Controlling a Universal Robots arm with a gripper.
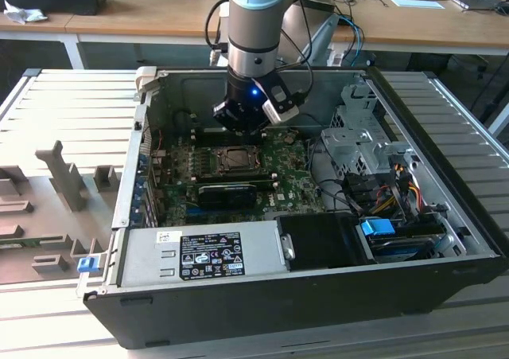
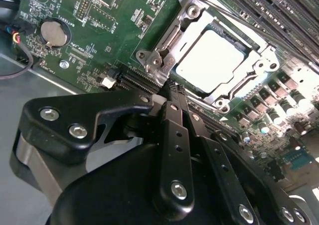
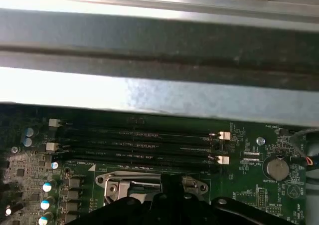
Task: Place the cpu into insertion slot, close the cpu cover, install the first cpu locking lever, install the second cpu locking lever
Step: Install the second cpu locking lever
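The cpu (image 2: 209, 60) lies flat in the insertion slot (image 1: 236, 160) on the green motherboard, its pale metal top showing through the window of the cpu cover (image 2: 167, 38). The silver cover lies down flat over the chip. My gripper (image 2: 173, 90) hangs just above the board at the socket's edge, its two black fingers (image 2: 175, 135) pressed together with nothing between them. In the exterior view the gripper (image 1: 241, 130) sits over the far side of the socket. The first wrist view catches the socket frame (image 3: 117, 182) just past the black gripper body.
The motherboard lies inside an open computer case (image 1: 445, 208). Memory slots (image 3: 139, 142) run beside the socket, a coin battery (image 2: 54, 32) sits on the board, and a long black card (image 1: 229, 192) lies nearer the power supply (image 1: 203, 251). The case wall (image 3: 159, 50) is close behind.
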